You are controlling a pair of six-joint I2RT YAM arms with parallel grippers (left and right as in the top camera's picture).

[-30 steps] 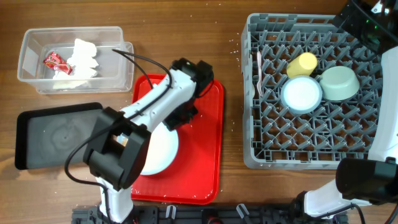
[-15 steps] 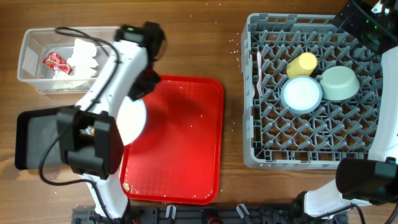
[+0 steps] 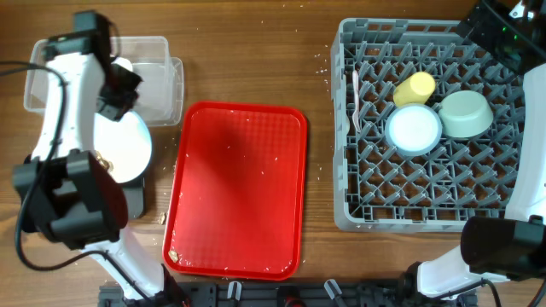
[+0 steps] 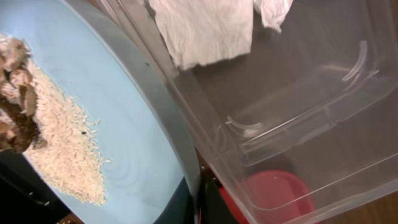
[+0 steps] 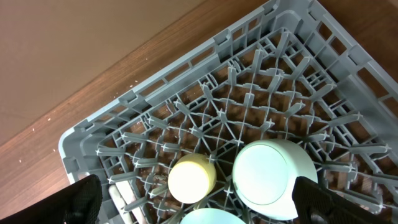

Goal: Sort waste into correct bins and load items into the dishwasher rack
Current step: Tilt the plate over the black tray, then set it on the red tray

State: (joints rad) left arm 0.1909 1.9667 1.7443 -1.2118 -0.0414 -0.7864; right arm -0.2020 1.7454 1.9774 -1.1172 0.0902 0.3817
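Overhead: my left gripper pinches the rim of the pale blue plate, just left of the red tray. The plate hangs over the black tray, beside the clear tub. The dishwasher rack sits right of the red tray and holds the yellow cup, two mint bowls and white cutlery.

Left wrist: the plate is tilted. Brown scraps and pale crumbs lie on it. The napkin is in the tub, and a corner of the red tray shows below.

Right wrist: my right gripper is spread wide above the rack and holds nothing.

Step, as I judge it: dumping scraps into the black tray. Next I need more tilt, or a shake, so the crumbs slide off, and then the plate goes to the rack.

No readable writing or brands.
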